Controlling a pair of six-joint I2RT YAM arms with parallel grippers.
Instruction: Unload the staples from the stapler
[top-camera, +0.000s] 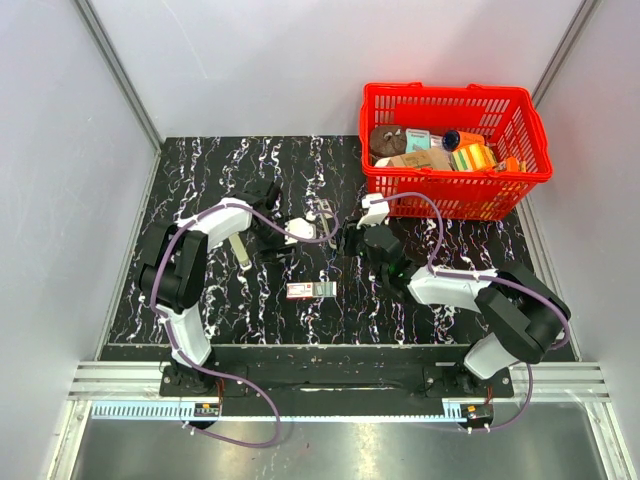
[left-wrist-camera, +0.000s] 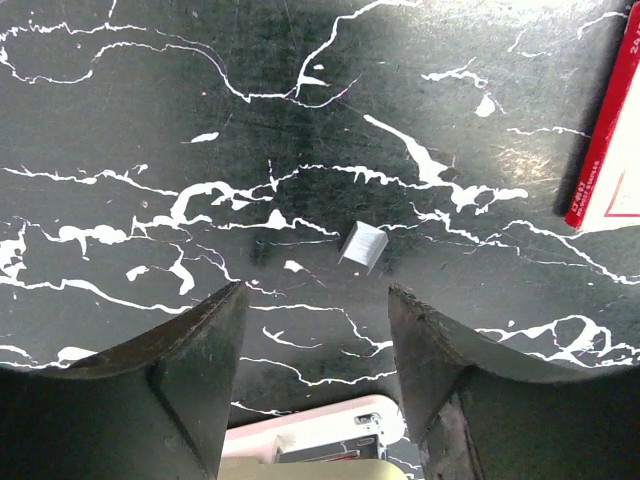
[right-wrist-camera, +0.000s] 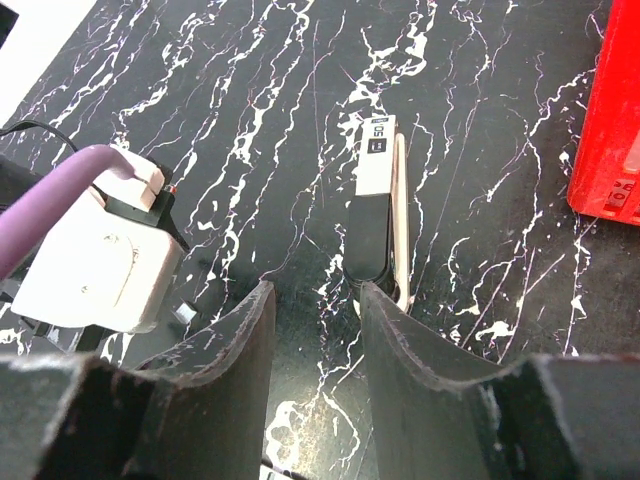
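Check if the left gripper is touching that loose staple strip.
Apart. The left wrist view shows the staple strip lying beyond the left gripper, with bare table between it and both fingers.

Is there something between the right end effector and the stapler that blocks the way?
Nothing visible does. The stapler lies just ahead of the open right end effector, with only bare table between. The left arm's white housing sits off to one side.
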